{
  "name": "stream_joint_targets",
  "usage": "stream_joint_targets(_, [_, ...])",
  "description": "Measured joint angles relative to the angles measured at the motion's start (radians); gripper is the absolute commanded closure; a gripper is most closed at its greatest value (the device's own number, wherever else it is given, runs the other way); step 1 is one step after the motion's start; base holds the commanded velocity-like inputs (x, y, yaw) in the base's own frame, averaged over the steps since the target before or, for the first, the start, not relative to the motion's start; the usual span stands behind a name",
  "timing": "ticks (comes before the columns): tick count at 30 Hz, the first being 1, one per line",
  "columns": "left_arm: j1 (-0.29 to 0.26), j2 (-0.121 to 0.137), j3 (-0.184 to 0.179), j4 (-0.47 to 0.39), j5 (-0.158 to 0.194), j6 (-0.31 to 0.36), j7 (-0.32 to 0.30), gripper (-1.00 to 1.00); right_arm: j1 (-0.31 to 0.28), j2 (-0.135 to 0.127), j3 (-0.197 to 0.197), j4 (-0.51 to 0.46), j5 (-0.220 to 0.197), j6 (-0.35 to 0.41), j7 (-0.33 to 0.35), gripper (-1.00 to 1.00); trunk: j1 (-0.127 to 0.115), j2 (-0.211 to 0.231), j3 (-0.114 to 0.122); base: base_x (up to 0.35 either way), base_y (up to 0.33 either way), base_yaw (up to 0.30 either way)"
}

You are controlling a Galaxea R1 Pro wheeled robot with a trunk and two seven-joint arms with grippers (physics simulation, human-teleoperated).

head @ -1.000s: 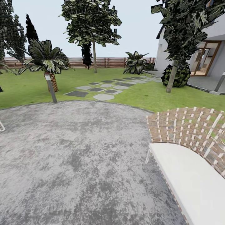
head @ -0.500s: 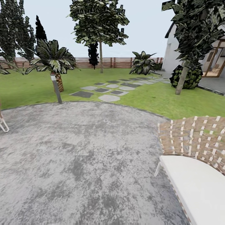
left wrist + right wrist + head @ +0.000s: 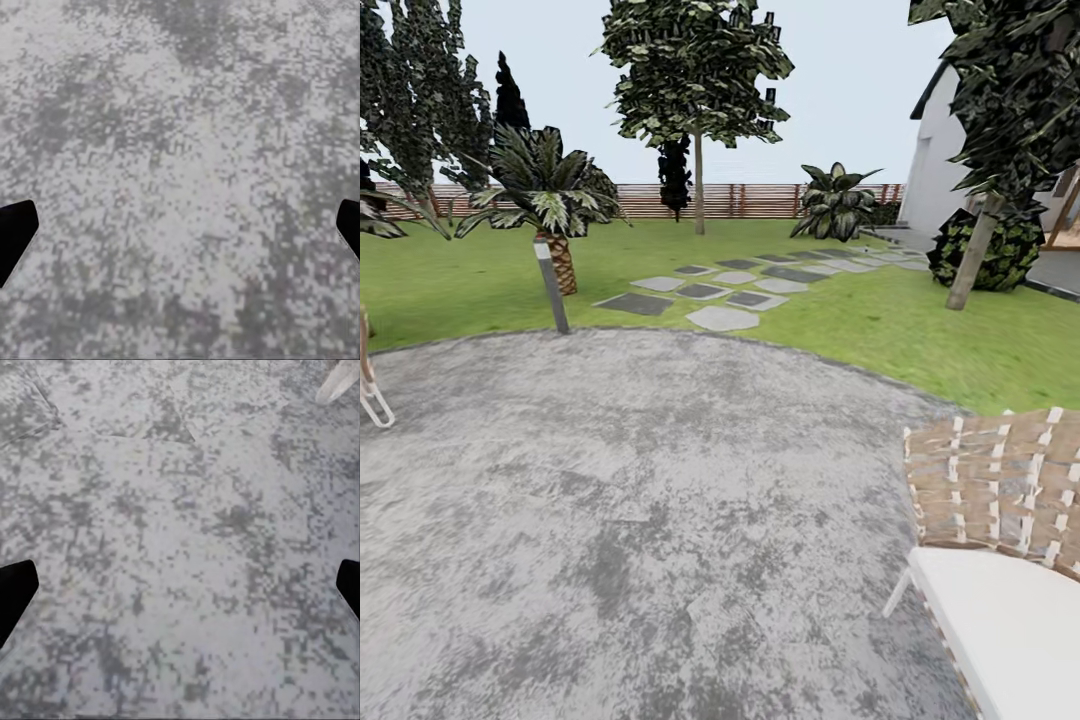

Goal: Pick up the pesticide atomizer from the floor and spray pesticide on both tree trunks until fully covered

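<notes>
The pesticide atomizer is out of view. In the head view the garden lawn (image 3: 450,290) lies beyond a grey paved patch (image 3: 640,500). One tree with a thin straight trunk (image 3: 698,190) stands far off by the fence. Another leaning trunk (image 3: 973,255) rises at the right near the house. In the left wrist view my left gripper (image 3: 180,232) hangs open over grey paving, its black fingertips (image 3: 15,232) far apart. In the right wrist view my right gripper (image 3: 180,592) is open too, over the same paving.
A woven chair (image 3: 1000,490) with a white cushion stands at the lower right, and its pale leg (image 3: 339,379) shows in the right wrist view. A short post (image 3: 552,290) and a palm (image 3: 560,255) edge the paving. Stepping stones (image 3: 720,295) lead toward the fence (image 3: 760,200).
The whole head view has shifted: the camera has swung left, so the chair, trees and house sit further right in the picture. Another chair's leg shows more fully at the left edge.
</notes>
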Motion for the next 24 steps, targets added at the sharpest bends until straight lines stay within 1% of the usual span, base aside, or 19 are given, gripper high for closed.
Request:
stream_joint_targets(18, [0.0,0.0,0.0,0.0,0.0,0.0,0.0,-1.0,0.0,0.0,-0.001,0.0,0.002,0.0,0.0,-1.0,0.0,0.0,0.0,0.34,0.0,0.002])
stream_joint_targets(24, [0.0,0.0,0.0,0.0,0.0,0.0,0.0,-1.0,0.0,0.0,0.0,0.0,0.002,0.0,0.0,-1.0,0.0,0.0,0.0,0.34,0.046,0.0])
